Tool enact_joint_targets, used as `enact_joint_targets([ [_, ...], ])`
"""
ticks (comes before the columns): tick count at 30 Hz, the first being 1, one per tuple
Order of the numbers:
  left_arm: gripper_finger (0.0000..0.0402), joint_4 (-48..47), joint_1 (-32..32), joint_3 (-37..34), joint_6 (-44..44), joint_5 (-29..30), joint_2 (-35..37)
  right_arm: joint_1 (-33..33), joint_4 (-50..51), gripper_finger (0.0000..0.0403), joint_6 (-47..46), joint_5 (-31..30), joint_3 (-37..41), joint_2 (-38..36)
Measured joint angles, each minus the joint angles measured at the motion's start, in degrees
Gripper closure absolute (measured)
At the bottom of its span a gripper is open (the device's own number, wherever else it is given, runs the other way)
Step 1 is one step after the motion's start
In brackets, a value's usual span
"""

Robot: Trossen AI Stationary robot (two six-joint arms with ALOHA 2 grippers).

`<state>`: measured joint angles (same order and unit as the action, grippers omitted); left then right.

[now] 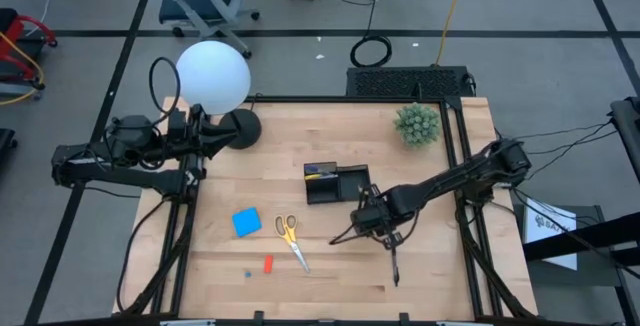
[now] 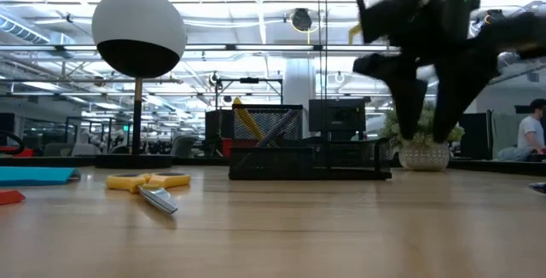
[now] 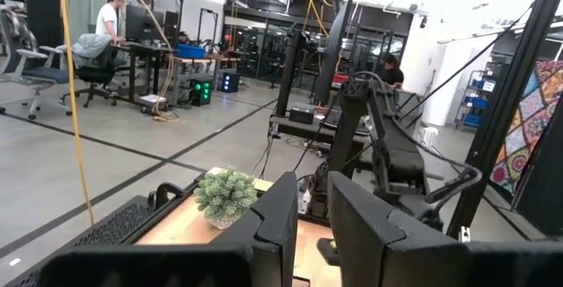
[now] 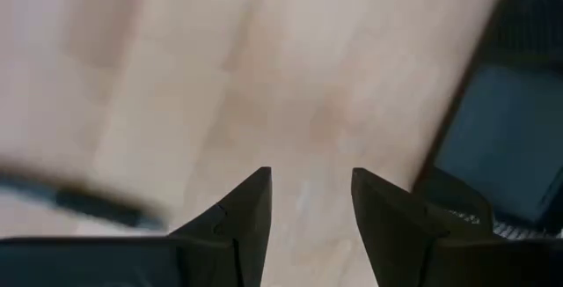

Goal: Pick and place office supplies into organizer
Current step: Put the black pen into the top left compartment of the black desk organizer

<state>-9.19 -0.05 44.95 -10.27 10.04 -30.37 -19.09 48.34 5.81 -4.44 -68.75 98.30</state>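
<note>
Your right gripper hangs open just in front of the organizer, holding nothing. The black pen lies on the worktop just beyond it: light, stiff, likely to roll, so pinch it mid-barrel. Left gripper, slightly parted and empty, waits by the lamp.

Under my right gripper the table is pale wood, smooth and matt with faint grain. My fingers look like matt black plastic. Just beside me, the organizer is black wire mesh; farther off, the scissors pair glossy yellow handles with dull metal blades.
</note>
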Motion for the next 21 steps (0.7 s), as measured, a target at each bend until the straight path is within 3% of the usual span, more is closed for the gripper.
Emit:
enact_joint_targets([
  [12, 0.033, 0.0, 0.0, 0.0, 0.0, 0.0, 0.0, -9.2, 7.4, 0.0252, 13.5, 0.2, -0.8, -0.7],
  [21, 0.033, 0.0, 0.0, 0.0, 0.0, 0.0, 0.0, -14.0, 7.7, 0.0252, 22.9, 0.1, -3.1, -0.7],
])
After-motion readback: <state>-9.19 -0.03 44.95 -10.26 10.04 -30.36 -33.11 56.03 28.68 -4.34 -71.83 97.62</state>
